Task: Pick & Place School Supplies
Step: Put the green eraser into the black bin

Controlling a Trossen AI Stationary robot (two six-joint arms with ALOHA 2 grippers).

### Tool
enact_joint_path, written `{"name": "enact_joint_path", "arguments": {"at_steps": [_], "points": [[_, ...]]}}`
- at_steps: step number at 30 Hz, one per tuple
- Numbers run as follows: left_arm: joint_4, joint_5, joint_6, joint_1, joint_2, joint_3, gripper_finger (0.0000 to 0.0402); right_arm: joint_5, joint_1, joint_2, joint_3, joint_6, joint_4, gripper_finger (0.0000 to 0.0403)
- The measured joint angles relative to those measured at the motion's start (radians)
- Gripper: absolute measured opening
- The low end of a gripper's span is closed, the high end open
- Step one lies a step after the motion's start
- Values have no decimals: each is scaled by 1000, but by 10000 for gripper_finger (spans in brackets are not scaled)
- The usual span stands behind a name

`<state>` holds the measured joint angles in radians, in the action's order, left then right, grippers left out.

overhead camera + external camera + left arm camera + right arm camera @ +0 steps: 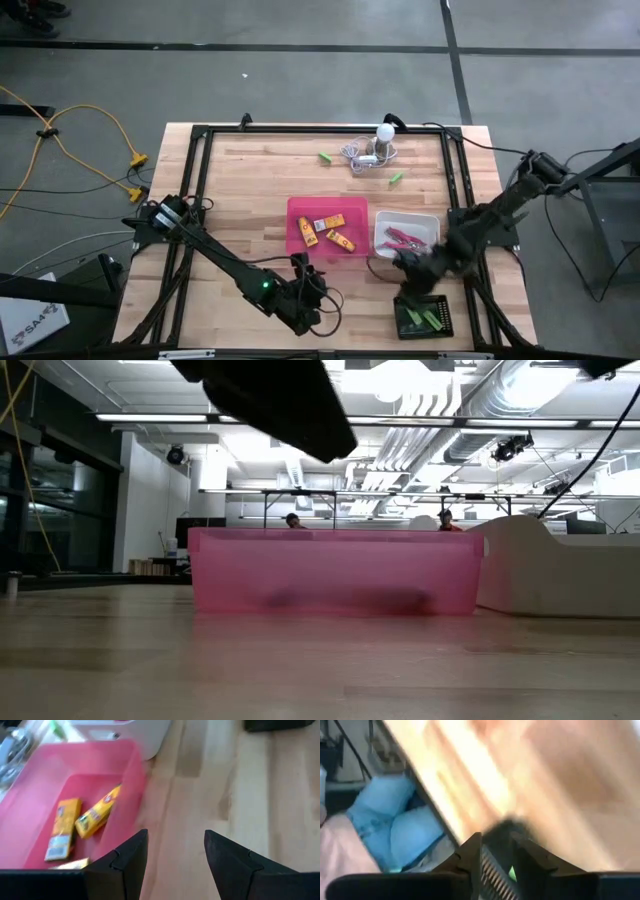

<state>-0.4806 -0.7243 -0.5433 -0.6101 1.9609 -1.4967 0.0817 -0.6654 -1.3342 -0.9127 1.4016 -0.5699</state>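
We judge the sorting mostly done: yellow-orange blocks (331, 232) in the pink tray (296, 212), scissors (404, 238) in the white tray (430, 220), green sticks (423, 319) in the black tray (402, 327) by the bench's near edge, where the right gripper (410, 272) hovers with its fingers only narrowly apart, holding nothing we can see, the left gripper (318, 297) open and empty near that edge, and two green sticks (325, 157) left near the far edge.

The right claw (496, 851) shows its 2 dark fingers (470, 857) with a narrow gap between them, over the ribbed black tray (492, 870), where a bit of green (512, 874) shows. The pale wooden table (535, 780) runs blurred beyond; past its edge, something blue (395, 830).

pink tray (296, 222), white tray (428, 222), black tray (444, 323); white bulb (385, 134)
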Motion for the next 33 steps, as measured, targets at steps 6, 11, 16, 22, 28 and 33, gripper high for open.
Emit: {"name": "enact_joint_path", "arguments": {"at_steps": [6, 11, 16, 22, 28, 33], "points": [[-154, -12, -78, 13, -58, 0, 187, 3, 214, 40, 0, -253, -3, 87], [-276, -9, -134, 22, -127, 0, 187, 11, 388, 65, 0, -423, -6, 87], [-331, -9, -75, 36, -194, 0, 187, 84, 561, 72, 0, -560, -3, 87], [-327, -11, 21, 42, -251, 0, 187, 223, 756, 71, 0, -664, 3, 87], [-344, -58, 54, 95, -263, 0, 187, 328, 930, 71, 0, -782, 21, 87], [-419, 78, 107, 261, -275, 0, 187, 393, 1044, 71, 0, -901, 28, 87]]}}
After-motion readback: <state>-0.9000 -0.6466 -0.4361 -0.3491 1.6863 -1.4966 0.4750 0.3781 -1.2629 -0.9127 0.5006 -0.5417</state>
